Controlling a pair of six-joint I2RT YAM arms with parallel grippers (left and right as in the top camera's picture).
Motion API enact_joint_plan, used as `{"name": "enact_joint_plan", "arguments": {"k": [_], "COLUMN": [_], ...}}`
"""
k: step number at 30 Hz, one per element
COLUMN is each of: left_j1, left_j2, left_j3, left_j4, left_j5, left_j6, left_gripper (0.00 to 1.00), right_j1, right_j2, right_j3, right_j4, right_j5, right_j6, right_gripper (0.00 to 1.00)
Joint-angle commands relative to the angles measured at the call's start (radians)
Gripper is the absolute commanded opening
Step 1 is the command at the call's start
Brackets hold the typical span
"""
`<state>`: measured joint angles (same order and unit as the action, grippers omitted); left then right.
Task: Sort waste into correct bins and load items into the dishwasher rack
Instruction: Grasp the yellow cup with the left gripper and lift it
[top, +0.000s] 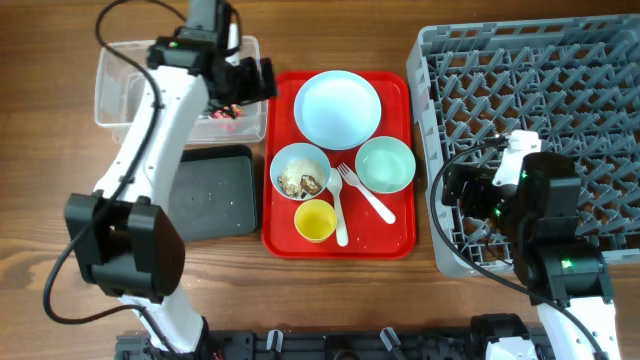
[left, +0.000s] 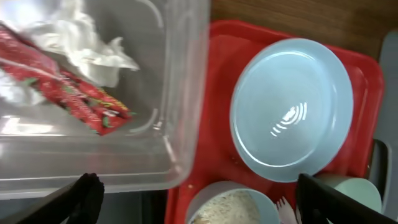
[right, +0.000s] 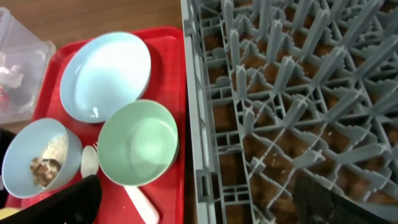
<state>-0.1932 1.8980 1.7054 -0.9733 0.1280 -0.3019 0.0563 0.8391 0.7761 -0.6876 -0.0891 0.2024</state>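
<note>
Overhead check first: locate left gripper (top: 262, 80) above the end of clear tub (top: 110, 75) nearest red serving tray (top: 400, 240), jaws spread wide, nothing held. Confirm in left wrist view: red snack wrapper (left: 68, 93) and white tissue (left: 87, 43) lying inside the tub, touching each other. Locate right gripper (top: 450, 188) midway along the tray side of dishwasher rack (top: 540, 70), close over its wall, likewise spread and empty. No dishes visible in the rack.

Treat dry waste as sorted. Treat food scraps (top: 298, 182) as outstanding: brownish bits with white grains inside pale blue bowl (top: 300, 172) on the red serving tray. Find black tray (top: 215, 190) on the surface (top: 40, 200), between the tub and the robot, just beside the red serving tray.

Also on the red serving tray: pale blue plate (top: 338, 108), mint green bowl (top: 385, 163), yellow cup (top: 315, 220), white fork (top: 365, 193) and spoon (top: 340, 215) with heads close together.

Probable faults from here:
- Spilled scraps, if tilting the blue bowl before reaching the black tray.
- Snagged or dragged tub, if lowering the left gripper against its wall.
- Knocked rack, if swinging the right gripper low across the rim.
- Slipping plate, lying flat with little edge to pinch.
- Arm contact, if reaching for the red serving tray from both sides together.
</note>
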Motion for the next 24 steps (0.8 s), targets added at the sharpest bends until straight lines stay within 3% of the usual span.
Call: {"name": "enact_joint_plan", "arguments": {"k": [1,5,10,16,20,24], "left_j1": [-0.064,-0.111,-0.148,-0.254,-0.378,-0.393], "left_j2": [0.004,0.004,-0.024,-0.152,-0.365,-0.499], "left_j3": [-0.003,-0.003,-0.003,-0.004,-0.086,-0.230], "left_j4": [0.007,-0.056,-0.394,-0.589,-0.594,-0.495], "left_j5": [0.001,0.001,-0.037,-0.142,-0.156,-0.147], "left_j6": [-0.009,-0.010,-0.074,-0.129,-0.177,-0.201], "left_gripper": [1.00,0.96,1.00,0.98,1.00,1.00], "right_j1": [0.002,0.002,0.002,0.002,0.002,0.002], "right_j2": [0.003,0.003,0.013,0.016,0.017,0.017], "right_j3": [0.023,0.023,0.023,0.023,0.023,0.023], "right_j4": [-0.019,-0.028,-0.027,-0.032,-0.035,-0.035], "right_j5": [0.001,0.002,0.003,0.002,0.002,-0.002], "right_j6": [-0.016,-0.016,-0.023,-0.042,-0.043,-0.043], "right_gripper": [1.00,1.00,1.00,1.00,1.00,1.00]}}
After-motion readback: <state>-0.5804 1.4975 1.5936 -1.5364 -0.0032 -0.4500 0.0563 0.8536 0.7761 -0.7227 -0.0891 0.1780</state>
